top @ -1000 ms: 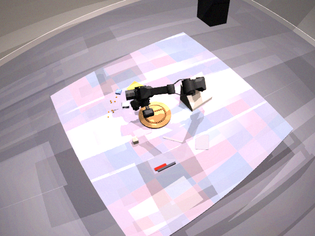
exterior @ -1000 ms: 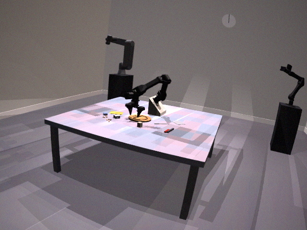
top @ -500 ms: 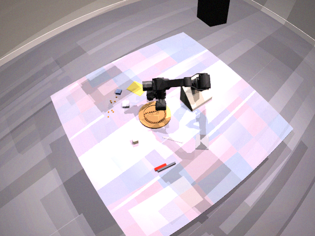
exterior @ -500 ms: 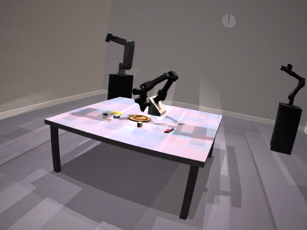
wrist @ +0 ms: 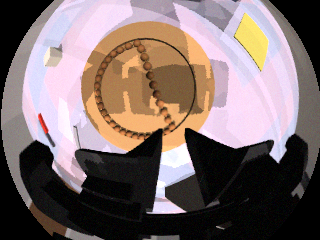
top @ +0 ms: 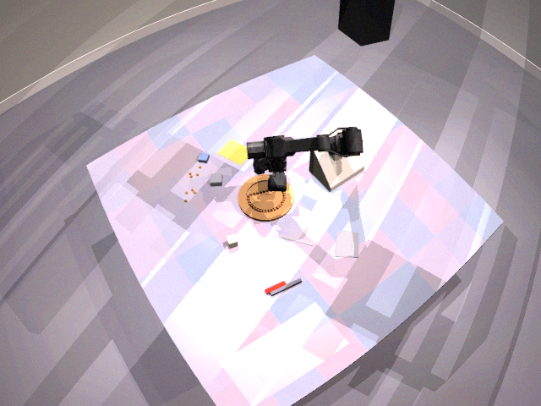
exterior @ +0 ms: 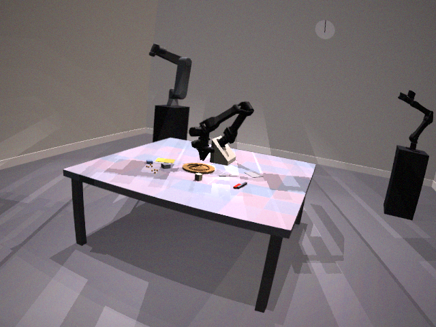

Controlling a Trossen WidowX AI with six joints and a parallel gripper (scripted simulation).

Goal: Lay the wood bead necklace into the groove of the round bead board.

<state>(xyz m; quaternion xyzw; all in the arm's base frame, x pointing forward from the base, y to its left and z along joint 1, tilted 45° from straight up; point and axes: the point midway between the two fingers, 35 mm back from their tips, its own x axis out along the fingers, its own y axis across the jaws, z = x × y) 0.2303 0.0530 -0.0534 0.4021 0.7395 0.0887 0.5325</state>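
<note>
The round wooden bead board lies flat on the table. The brown bead necklace lies on it. In the wrist view, its beads follow the left arc of the groove, while another strand crosses the board's middle from top to lower right. The groove's right arc shows as a bare dark line. My gripper is partly open and empty, its tips apart above the board, near the strand's lower end in the wrist view. The fingertips are hidden in the top view.
A pale cube is beside the board. A grey block, blue block, yellow sheet and several loose orange beads lie left. A red-and-grey pen-like item lies at the front. The wedge stand is right.
</note>
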